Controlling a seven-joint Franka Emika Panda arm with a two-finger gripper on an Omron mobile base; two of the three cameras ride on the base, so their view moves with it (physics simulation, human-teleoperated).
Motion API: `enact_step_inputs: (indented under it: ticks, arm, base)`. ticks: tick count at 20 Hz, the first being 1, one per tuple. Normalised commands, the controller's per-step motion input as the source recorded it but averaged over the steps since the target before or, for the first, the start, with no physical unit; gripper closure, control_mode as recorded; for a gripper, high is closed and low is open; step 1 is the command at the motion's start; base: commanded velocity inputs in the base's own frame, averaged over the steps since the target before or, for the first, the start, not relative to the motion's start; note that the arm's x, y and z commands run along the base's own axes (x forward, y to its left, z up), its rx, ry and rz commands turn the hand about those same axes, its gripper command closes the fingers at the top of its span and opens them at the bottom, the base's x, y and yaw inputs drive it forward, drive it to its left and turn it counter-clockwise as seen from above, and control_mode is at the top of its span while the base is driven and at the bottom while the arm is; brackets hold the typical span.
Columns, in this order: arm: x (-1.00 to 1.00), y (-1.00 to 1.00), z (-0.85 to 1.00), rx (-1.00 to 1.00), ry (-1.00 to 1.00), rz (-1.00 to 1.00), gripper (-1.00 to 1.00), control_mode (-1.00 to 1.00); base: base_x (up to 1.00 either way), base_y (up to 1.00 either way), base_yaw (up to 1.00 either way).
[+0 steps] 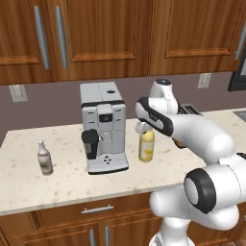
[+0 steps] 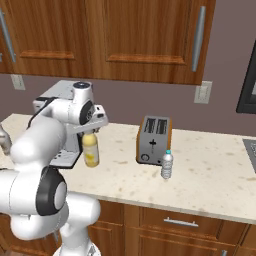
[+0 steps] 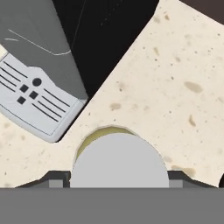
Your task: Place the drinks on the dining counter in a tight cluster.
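Observation:
The yellow juice bottle (image 1: pixel 146 147) (image 2: pixel 90 150) stands upright on the speckled counter, just right of the coffee machine. My gripper (image 1: pixel 144 129) (image 2: pixel 90 131) comes down over it from above, shut on its neck under the white cap (image 3: pixel 119 162); the fingertips (image 3: pixel 57 179) press against both sides. A slim brownish bottle (image 1: pixel 45 158) stands at the counter's left, well apart. The clear blue-capped water bottle (image 2: pixel 167 165) stands in front of the toaster, to the right. The dining counter is out of view.
A grey coffee machine (image 1: pixel 103 127) (image 3: pixel 35 65) stands close on the juice bottle's left. A toaster (image 2: pixel 154 140) sits further right by the wall. Wooden wall cabinets (image 1: pixel 105 33) hang above the counter (image 2: pixel 210 185), with drawers below its front edge.

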Motion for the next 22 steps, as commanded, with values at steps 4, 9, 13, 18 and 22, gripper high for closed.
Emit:
enact_step_inputs:
  ticks: [4, 9, 13, 18, 22]
  arm:
    - [-0.41, -0.01, 0.35, 0.00, 0.06, 0.03, 1.00, -1.00]
    - [-0.45, -0.03, 0.38, 0.00, 0.12, 0.00, 1.00, -1.00]
    - [-0.50, -0.08, 0.25, 0.00, 0.09, 0.00, 1.00, -1.00]
    - [-0.57, -0.05, 0.20, 0.00, 0.00, 0.00, 1.00, -1.00]
    - [-0.55, -0.07, 0.14, 0.00, 0.00, 0.00, 1.00, -1.00]
  base:
    - [0.00, 0.00, 0.00]
    - [0.00, 0.00, 0.00]
    - [0.00, 0.00, 0.00]
    - [0.00, 0.00, 0.00]
    - [0.00, 0.00, 0.00]
